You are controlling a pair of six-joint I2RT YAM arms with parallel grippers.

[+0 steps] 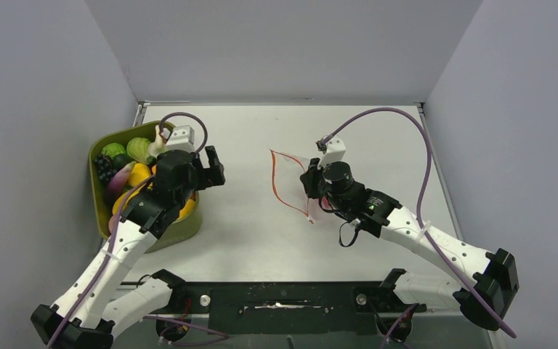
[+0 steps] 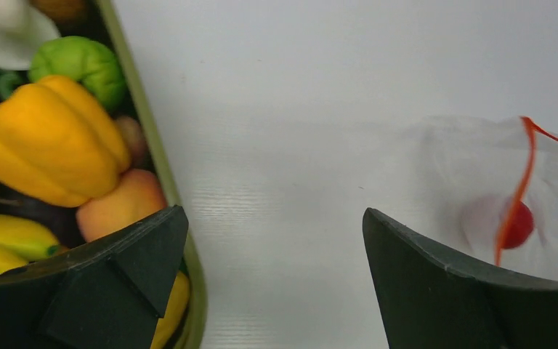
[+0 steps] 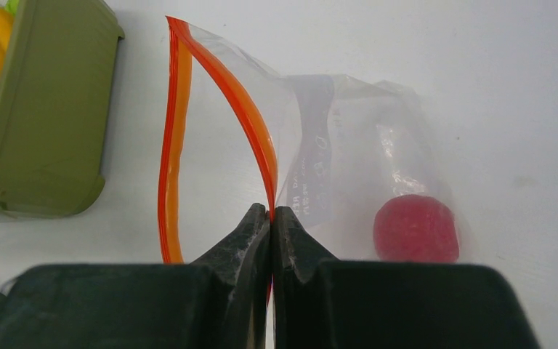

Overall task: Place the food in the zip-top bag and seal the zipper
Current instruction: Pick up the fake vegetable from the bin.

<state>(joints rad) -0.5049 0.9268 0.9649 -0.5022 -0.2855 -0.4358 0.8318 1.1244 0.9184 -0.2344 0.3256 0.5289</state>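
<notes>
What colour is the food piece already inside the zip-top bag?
Red; the food piece shows best in the right wrist view.

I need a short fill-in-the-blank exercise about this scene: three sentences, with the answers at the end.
1. The right gripper is shut on the zipper, while the left gripper is ____.
2. The zip-top bag holds ____ red piece.
3. The yellow pepper lies in the ____ tray.
Answers: open; one; green.

Open zip-top bag [image 3: 349,131], red food [image 3: 414,229] inside
</notes>
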